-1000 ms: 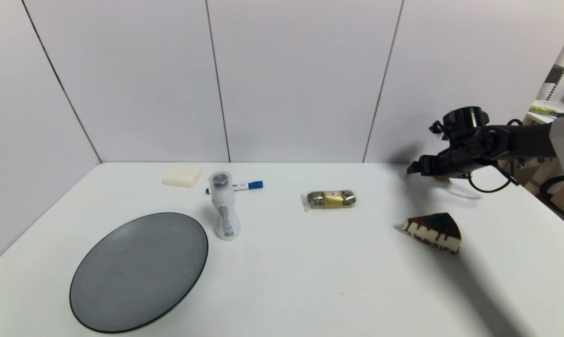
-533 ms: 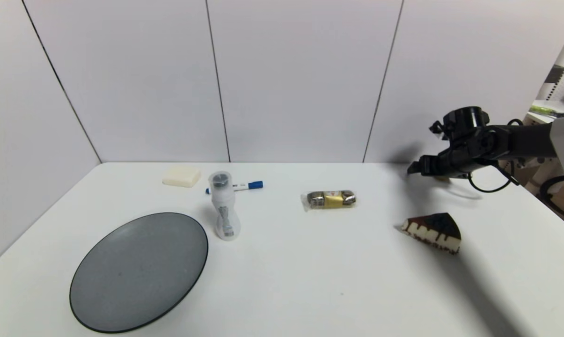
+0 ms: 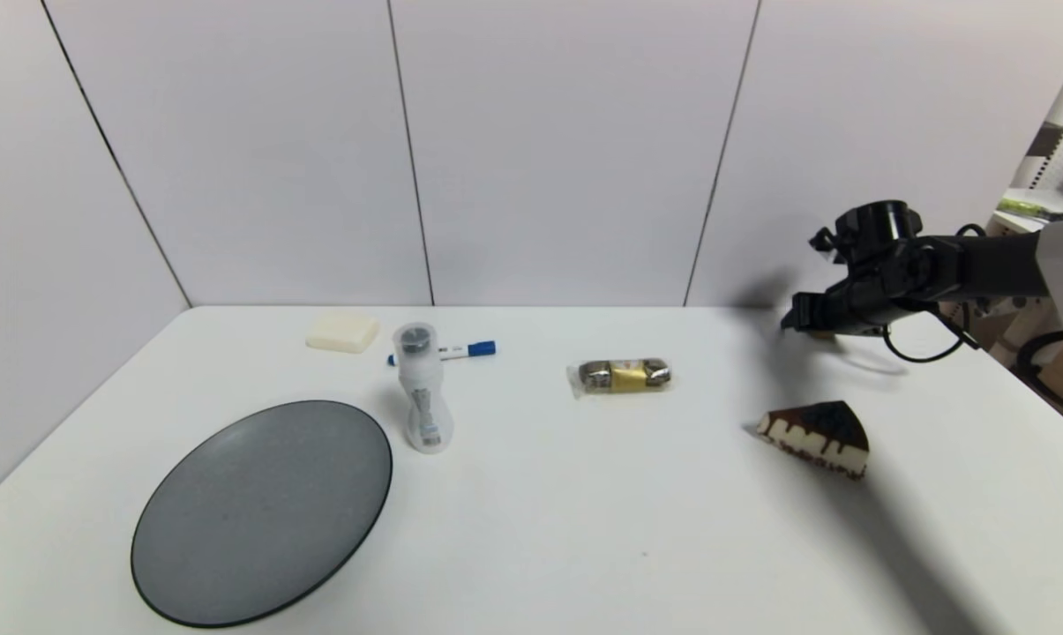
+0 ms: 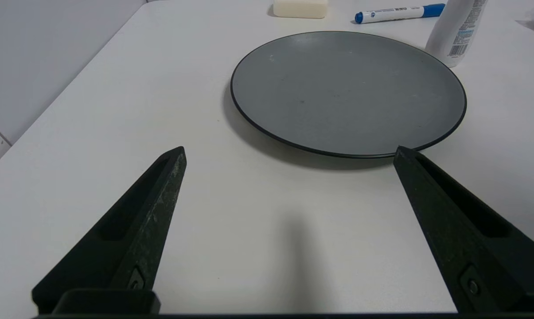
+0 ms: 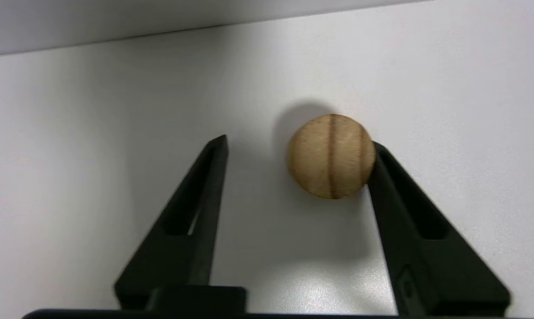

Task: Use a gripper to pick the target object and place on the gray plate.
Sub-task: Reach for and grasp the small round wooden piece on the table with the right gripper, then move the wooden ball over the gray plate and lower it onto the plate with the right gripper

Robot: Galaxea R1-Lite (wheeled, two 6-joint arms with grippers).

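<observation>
The target object (image 5: pixel 331 155), a small tan rounded nut with a groove, lies on the white table at the far right. My right gripper (image 5: pixel 300 141) is low over it and closing; the nut sits between the fingers and touches one finger (image 5: pixel 395 199), with a gap to the other. In the head view the right gripper (image 3: pixel 804 317) hides most of the nut. The gray plate (image 3: pixel 262 511) lies at the front left and also shows in the left wrist view (image 4: pixel 346 93). My left gripper (image 4: pixel 290 150) is open and empty, just short of the plate's near rim.
A cake slice (image 3: pixel 818 437) lies in front of the right gripper. A gold-banded snack bar (image 3: pixel 619 376) is mid-table. A white bottle (image 3: pixel 421 388) stands by the plate, with a blue marker (image 3: pixel 452 351) and a cream block (image 3: pixel 343 332) behind it.
The right gripper's visible finger has shifted slightly right in the head view, narrowing the opening round the nut. Everything else is as before.
</observation>
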